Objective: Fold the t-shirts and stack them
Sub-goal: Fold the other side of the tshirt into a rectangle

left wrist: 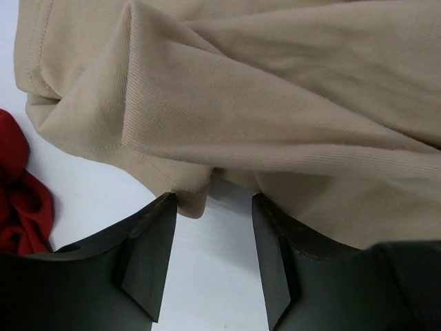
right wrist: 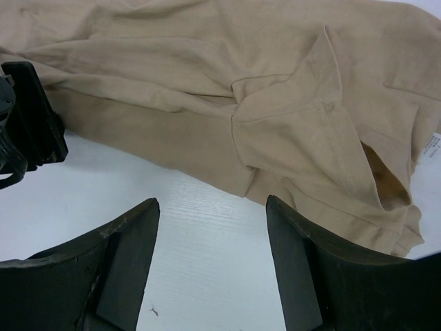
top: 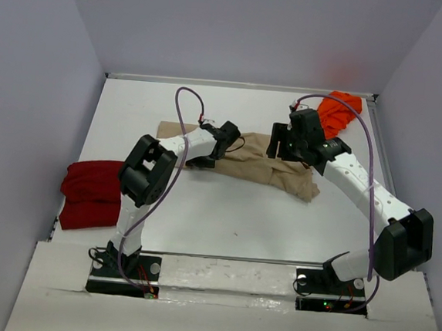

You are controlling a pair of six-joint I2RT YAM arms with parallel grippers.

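Observation:
The tan t-shirt (top: 263,165) lies crumpled across the middle of the table. My left gripper (top: 230,135) hovers over its left part. In the left wrist view the gripper (left wrist: 213,201) is open, bare table between the fingers, and a hem of the tan shirt (left wrist: 275,103) just touches the left fingertip. My right gripper (top: 281,146) is over the shirt's right part. It (right wrist: 212,203) is also open with nothing in it, its tips well above the tan cloth (right wrist: 207,83). The dark red t-shirt (top: 91,193) lies at the left edge, the orange one (top: 338,114) at the far right corner.
Grey walls close in the white table (top: 224,220) on three sides. A corner of the red shirt (left wrist: 21,200) shows at the left of the left wrist view. The left gripper's black body (right wrist: 27,117) appears at the left of the right wrist view.

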